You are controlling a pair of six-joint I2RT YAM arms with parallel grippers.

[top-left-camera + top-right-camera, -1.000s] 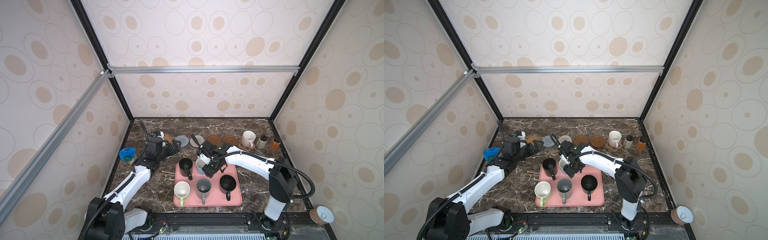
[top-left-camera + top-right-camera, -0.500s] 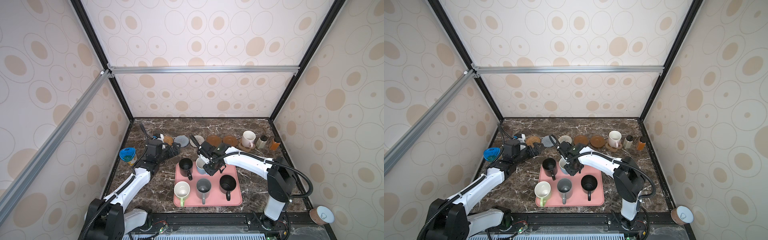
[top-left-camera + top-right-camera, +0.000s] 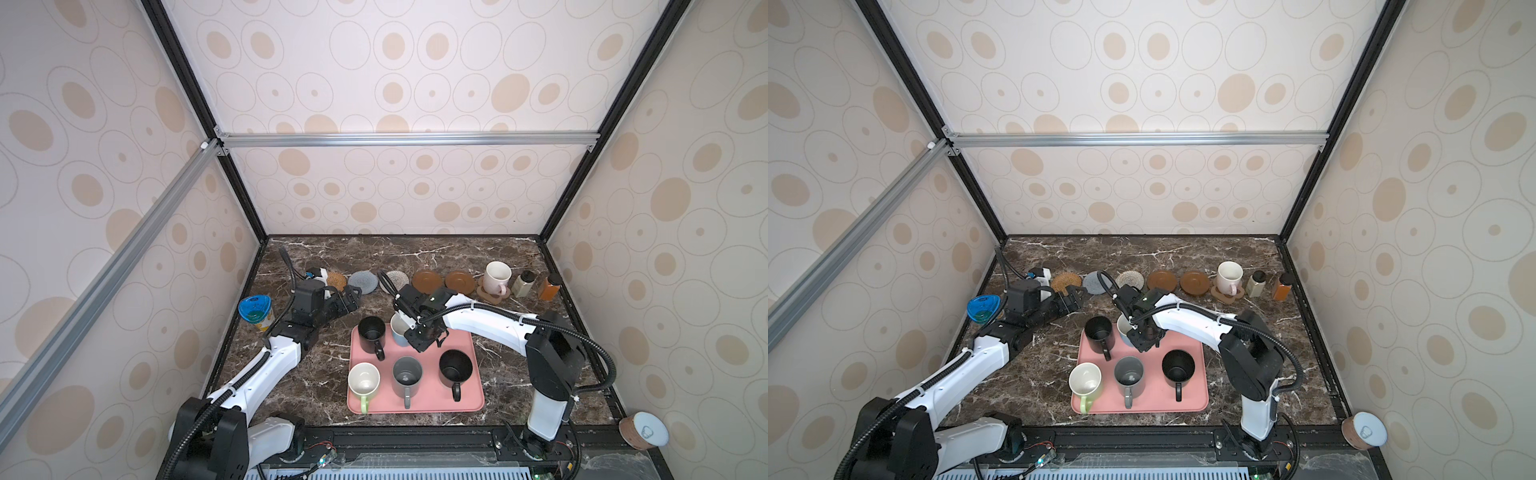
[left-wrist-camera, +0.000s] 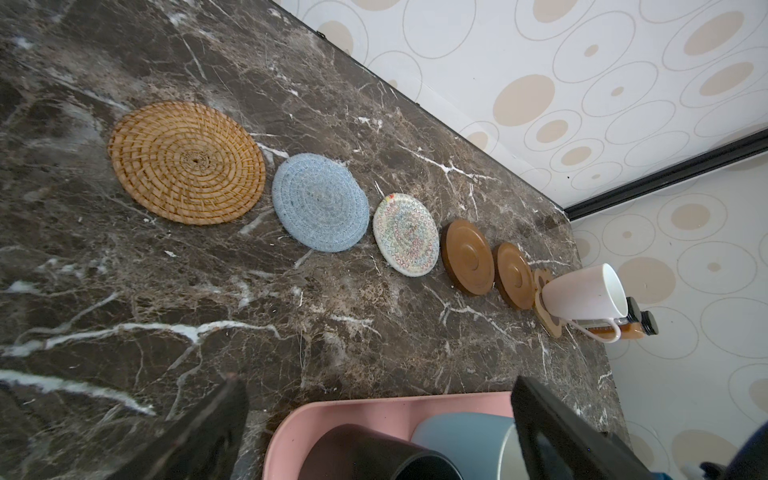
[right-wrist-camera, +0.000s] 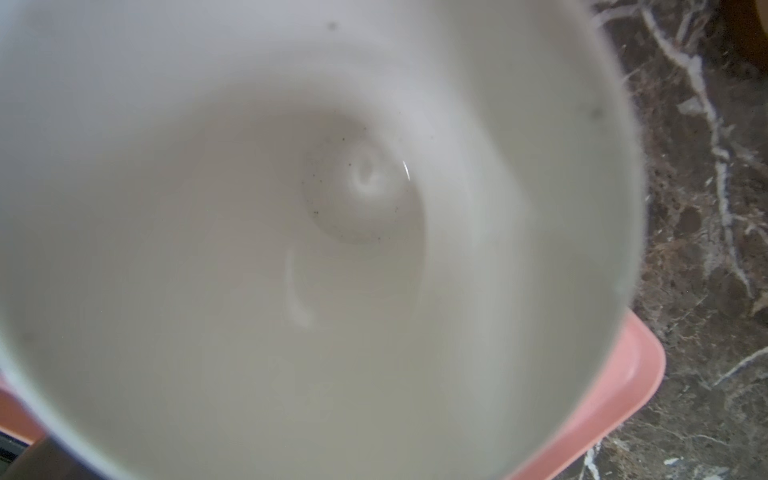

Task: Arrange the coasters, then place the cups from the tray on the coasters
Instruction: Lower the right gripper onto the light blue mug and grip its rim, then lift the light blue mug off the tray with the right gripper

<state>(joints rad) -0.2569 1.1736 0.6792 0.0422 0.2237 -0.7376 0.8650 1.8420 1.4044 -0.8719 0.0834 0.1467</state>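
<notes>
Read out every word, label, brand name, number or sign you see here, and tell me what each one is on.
No text here is legible.
Lid of the brown can: a small outline mark, too small to read.
Side of the blue-lidded can: coloured print, blurred.
Pale bottle and amber bottle: nothing legible on either.

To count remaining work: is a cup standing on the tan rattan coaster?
No, in the left wrist view the tan rattan coaster lies bare.
</notes>
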